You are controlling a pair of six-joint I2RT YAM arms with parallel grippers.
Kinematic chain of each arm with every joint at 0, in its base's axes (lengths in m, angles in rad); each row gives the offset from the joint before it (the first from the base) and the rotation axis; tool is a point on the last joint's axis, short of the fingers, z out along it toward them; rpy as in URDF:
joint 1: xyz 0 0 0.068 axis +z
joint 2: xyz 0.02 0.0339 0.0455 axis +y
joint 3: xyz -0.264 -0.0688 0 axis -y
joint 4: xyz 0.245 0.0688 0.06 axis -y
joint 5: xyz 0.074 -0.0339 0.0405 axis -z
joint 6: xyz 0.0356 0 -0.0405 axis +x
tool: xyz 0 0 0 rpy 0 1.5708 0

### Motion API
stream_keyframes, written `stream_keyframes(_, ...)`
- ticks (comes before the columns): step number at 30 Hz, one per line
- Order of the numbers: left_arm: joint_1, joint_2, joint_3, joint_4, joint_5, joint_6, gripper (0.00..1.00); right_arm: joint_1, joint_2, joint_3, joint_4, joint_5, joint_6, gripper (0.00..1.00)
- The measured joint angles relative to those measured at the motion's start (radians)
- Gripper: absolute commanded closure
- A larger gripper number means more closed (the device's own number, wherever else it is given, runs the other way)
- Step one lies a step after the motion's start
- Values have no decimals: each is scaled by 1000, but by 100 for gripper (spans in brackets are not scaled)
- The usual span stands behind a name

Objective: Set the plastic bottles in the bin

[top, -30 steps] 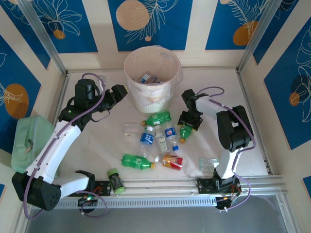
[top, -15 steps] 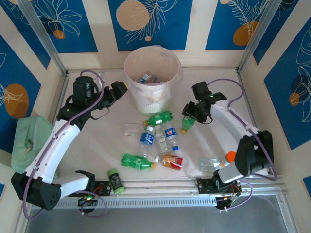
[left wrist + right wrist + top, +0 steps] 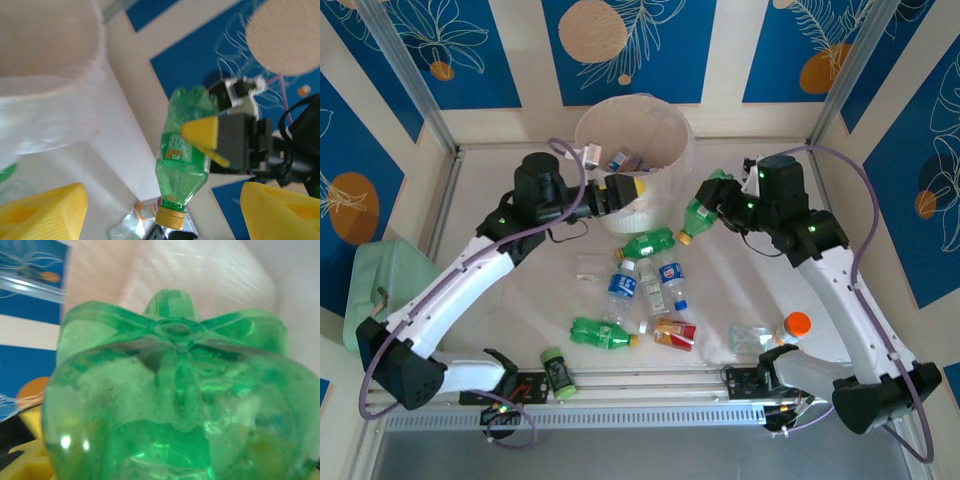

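My right gripper [image 3: 716,204] is shut on a green bottle [image 3: 702,212] and holds it in the air just right of the bin [image 3: 665,125], yellow cap [image 3: 686,238] pointing down. That bottle's base [image 3: 172,390] sits right against the right wrist camera. In the left wrist view the same bottle [image 3: 187,150] hangs between the right gripper's yellow fingers [image 3: 202,132]. My left gripper [image 3: 625,190] is open with nothing in it, at the bin's front wall [image 3: 55,105]. Several bottles lie on the table: green ones [image 3: 647,243] [image 3: 603,333], blue-labelled ones [image 3: 622,284] [image 3: 672,280], and a red-orange one [image 3: 675,333].
Bottles [image 3: 625,160] lie inside the bin. A dark jar with a green lid [image 3: 557,372] sits at the near edge. Clear plastic scraps [image 3: 750,338] [image 3: 590,265] lie on the table. A mint-green container [image 3: 382,290] stands at the left. An orange-capped bottle [image 3: 796,325] stands by the right arm.
My right arm has lifted the green bottle off the table and carried it up beside the bin. My left arm has swung right, to the bin's front.
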Motion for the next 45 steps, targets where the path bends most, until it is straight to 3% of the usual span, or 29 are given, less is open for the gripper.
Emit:
stream_keyframes(12,-119,84,14,161,144,-8,25,23,-19,46,200,-116,135,45)
stream_keyframes(21,-134,109,14,291,235,-62,56,24,-4,53,279,-133,181,45)
stream_keyframes(27,-135,109,14,315,248,-69,67,24,0,57,298,-137,192,44)
stream_keyframes(29,-135,109,14,306,243,-60,68,24,2,59,296,-137,190,31)
stream_keyframes(31,-134,108,21,278,230,-34,68,23,8,70,275,-132,182,12)
stream_keyframes(33,-128,108,45,212,198,4,68,21,23,109,223,-116,165,5)
stream_keyframes(39,-40,129,246,-26,69,89,69,-52,20,208,-10,22,78,3)
stream_keyframes(45,73,262,550,-281,-97,167,73,-76,-11,48,-120,112,2,4)
